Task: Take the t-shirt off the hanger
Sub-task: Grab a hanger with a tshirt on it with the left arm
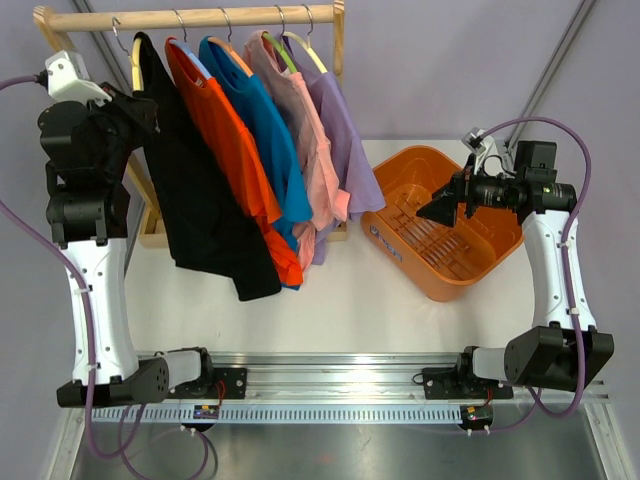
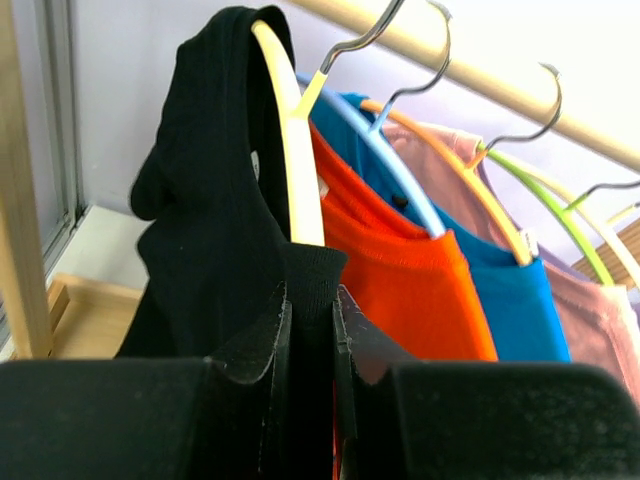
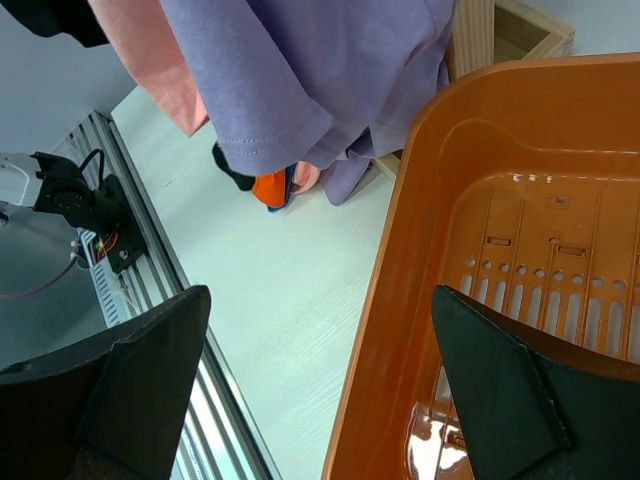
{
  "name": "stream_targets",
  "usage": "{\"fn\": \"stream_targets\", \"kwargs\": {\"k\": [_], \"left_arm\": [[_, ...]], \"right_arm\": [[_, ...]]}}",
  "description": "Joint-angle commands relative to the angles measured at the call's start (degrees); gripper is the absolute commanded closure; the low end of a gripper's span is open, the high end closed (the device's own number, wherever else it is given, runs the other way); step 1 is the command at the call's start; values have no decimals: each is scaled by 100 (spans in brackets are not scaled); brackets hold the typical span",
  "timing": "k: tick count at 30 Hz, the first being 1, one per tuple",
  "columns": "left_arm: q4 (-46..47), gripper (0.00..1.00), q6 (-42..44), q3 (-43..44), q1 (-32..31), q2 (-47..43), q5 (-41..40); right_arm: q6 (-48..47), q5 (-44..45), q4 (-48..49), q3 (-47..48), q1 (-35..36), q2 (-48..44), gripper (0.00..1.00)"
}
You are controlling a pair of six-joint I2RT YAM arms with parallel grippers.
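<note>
Fabric came first in the notes: the black t-shirt (image 1: 205,200) hung at the left end of the wooden rail (image 1: 200,17) on a yellow hanger (image 2: 300,150), first in a row, with the orange shirt (image 1: 225,130) pressed against it and the blue, pink and lilac shirts beyond. Its body draped in loose folds down toward the table (image 1: 340,300). The left gripper (image 2: 311,330) was closed on it, the jaws drawn near together with a fold of black knit pinched between them, just below the point where the hanger's arm disappeared under the ribbed collar edge. The right gripper (image 1: 440,208) was held well apart from the rack, above the orange basket (image 1: 420,153), jaws spread wide and holding nothing. The garment was judged light, soft and limp. It would likely stretch and sag rather than keep any shape, and it looked neither fragile nor slippery, since knit of this kind probably clings to a hanger. The best hold appeared to be where the gripper already sat, at the collar and shoulder, where doubled cloth gives a thicker bite. A pull along the slope of the hanger's arm seemed likelier to slip the shoulder free than a straight tug, which could lift the hanger off the rail or drag the orange shirt along.
</note>
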Motion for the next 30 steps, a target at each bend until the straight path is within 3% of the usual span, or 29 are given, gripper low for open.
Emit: {"fn": "stream_targets", "kwargs": {"k": [1,9,16,25,30], "left_arm": [[846,100,-38,-285,85,-529,133],[310,100,15,-1524,120,-1873,220],[-533,100,-363,-2746,129,-3217,922],[-2790,100,-259,-2764,120,-3439,3100],[-3329,100,-56,-3273,129,-3641,4068]], "right_arm": [[-385,-316,-264,147,13,-87,1],[-1334,-641,-1264,393,266,54,1],[-2056,-676,-1917,446,881,98,1],[-3223,-1089,-2663,604,1647,230,1],[-3744,-1248,-2893,385,2156,151,1]]}}
